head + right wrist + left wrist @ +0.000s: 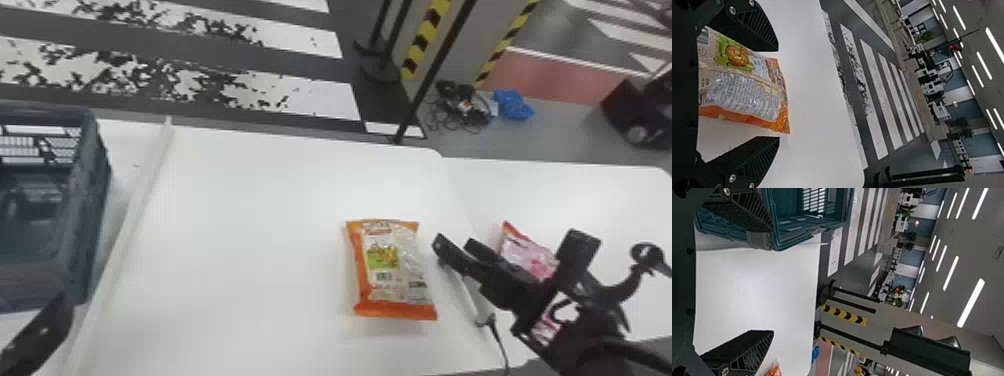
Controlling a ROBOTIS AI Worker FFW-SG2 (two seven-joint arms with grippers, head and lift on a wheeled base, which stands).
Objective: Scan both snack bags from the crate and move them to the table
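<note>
Resting beside the right claw [454, 243] is an orange bag [392, 270].

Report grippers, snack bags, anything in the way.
Left gripper open, right gripper open. Orange bag on table, ungripped. Pink bag partly hidden behind right gripper.

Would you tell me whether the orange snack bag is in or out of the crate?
Out: the orange snack bag lies on the white table, apart from the crate.

Head view faces forward, down; closer wrist views look out across the table [250, 225]; all share it.
</note>
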